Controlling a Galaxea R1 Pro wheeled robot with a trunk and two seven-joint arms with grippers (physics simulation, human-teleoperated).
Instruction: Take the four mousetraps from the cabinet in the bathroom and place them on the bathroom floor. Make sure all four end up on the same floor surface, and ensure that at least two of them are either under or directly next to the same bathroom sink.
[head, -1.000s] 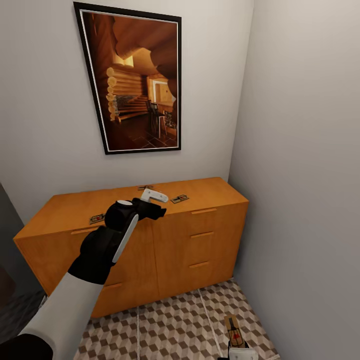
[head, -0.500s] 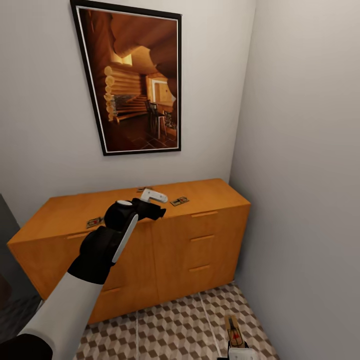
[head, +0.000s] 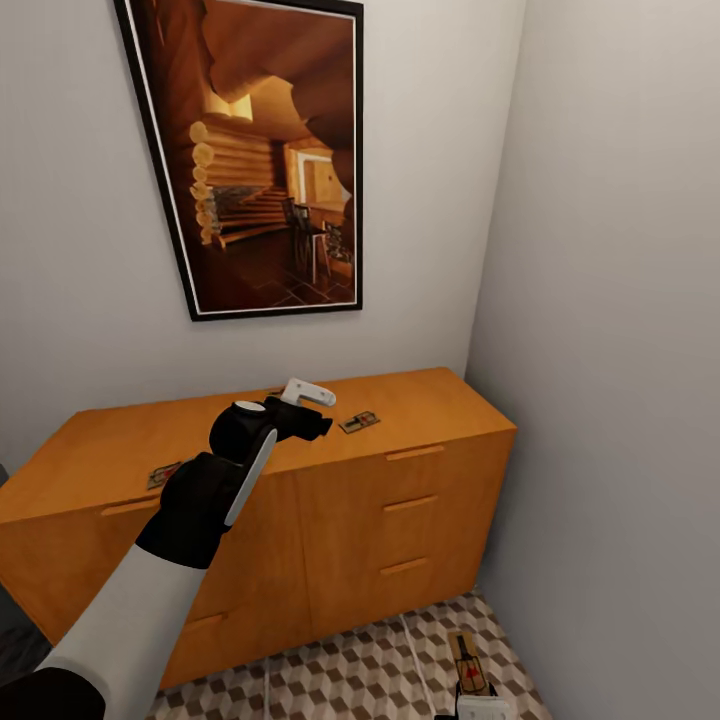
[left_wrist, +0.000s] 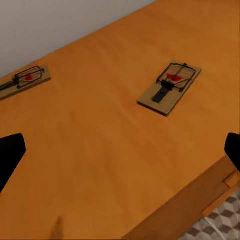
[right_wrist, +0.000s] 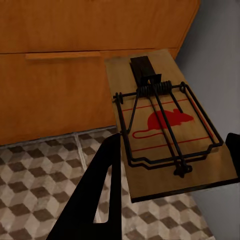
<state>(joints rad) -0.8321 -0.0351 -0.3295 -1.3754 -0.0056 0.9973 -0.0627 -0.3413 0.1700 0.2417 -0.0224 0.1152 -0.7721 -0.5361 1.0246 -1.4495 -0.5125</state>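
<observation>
- Head view: the cabinet (head: 300, 490) is standing against the back wall in the corner, under a framed picture (head: 262, 160) of a log-cabin room, and its drawer fronts with slim bar handles are facing me.
- On the cabinet's top, one mousetrap (head: 359, 421) is lying flat toward the right side, and another trap (head: 163, 475) is lying near the left front edge, partly behind the left arm.
- The left gripper (head: 308, 393) is hanging just above the cabinet's top, between those two traps. From its own wrist view, the dark fingertips (left_wrist: 10, 155) are sitting wide apart at the edges with nothing between them, so the jaws are open and empty.
- That same wrist view is showing two traps on the orange wood: the nearer one (left_wrist: 170, 87) is lying at an angle with its red spot up, and a second (left_wrist: 25, 80) is lying close to the wall, well apart from the first.
- Low at the right, the right gripper (head: 485, 706) is peeking in at the bottom edge above the bathroom floor (head: 340, 680), with a fourth trap (head: 468, 662) sticking out ahead of it.
- The right wrist view is showing this held trap (right_wrist: 165, 127) close up, with its red mouse drawing and wire frame facing up. The jaws are closed on its near end, one black finger (right_wrist: 102, 185) alongside the board, and the cube-patterned tiles are lying below.
</observation>
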